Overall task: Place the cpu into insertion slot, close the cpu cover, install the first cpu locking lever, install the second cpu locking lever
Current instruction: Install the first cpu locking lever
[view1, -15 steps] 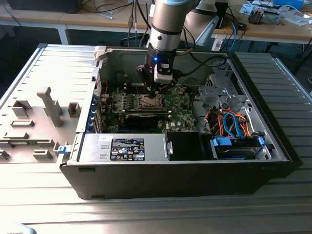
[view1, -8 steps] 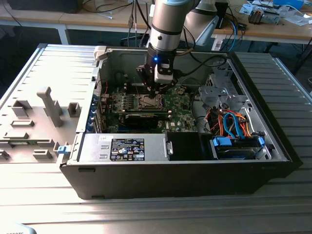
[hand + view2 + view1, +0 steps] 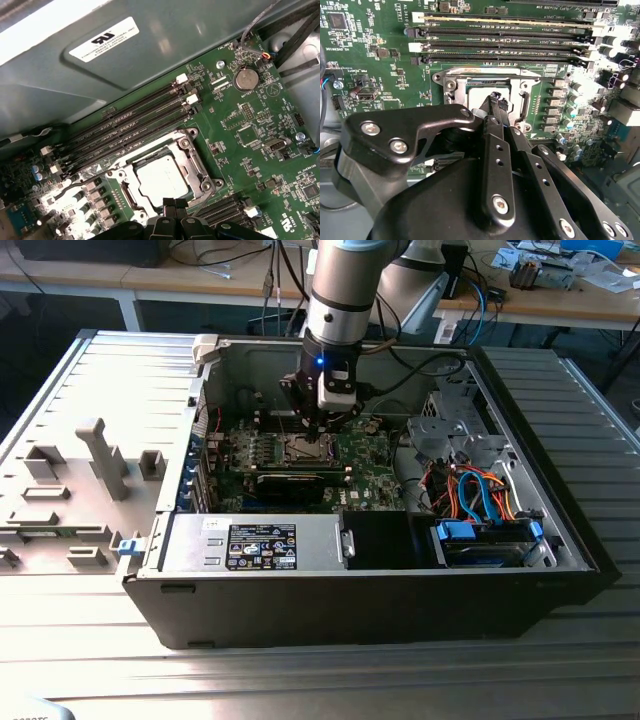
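The cpu [image 3: 161,179] sits flat in the insertion slot [image 3: 129,187], the cpu cover [image 3: 192,162] framing it (looks down already). End effector [image 3: 170,204] is clenched w/ nothing held, tips at the socket's edge. Press gently, keep vertical, avoid scraping nearby caps.

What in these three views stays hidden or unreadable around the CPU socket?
- Near edge of the silvery-grey square cpu: covered by the black gripper in both wrist views.
- Locking levers: not distinguishable from the silver metal socket frame in the first wrist view.
- Socket in the exterior view: too small, overhung by the arm.
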You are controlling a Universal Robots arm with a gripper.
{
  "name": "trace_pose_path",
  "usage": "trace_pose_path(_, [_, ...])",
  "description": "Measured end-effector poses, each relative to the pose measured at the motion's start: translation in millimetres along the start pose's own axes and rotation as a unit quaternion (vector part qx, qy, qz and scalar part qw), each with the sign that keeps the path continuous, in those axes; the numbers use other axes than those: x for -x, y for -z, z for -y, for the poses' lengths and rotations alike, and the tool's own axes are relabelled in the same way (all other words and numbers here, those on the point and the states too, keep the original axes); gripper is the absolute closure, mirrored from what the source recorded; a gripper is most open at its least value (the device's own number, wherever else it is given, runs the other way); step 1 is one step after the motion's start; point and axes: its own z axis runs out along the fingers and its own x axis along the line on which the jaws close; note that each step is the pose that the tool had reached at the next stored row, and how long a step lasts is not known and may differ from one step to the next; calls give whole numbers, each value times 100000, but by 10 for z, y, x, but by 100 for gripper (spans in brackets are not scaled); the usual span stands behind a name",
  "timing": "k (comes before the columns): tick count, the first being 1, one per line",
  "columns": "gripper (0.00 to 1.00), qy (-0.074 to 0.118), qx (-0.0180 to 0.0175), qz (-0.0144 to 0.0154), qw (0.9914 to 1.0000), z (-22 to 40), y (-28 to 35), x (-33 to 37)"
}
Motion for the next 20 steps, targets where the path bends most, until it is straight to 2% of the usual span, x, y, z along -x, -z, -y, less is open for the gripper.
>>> trace_pose_path(20, [89,1917,-138,144,99981,0,0,0])
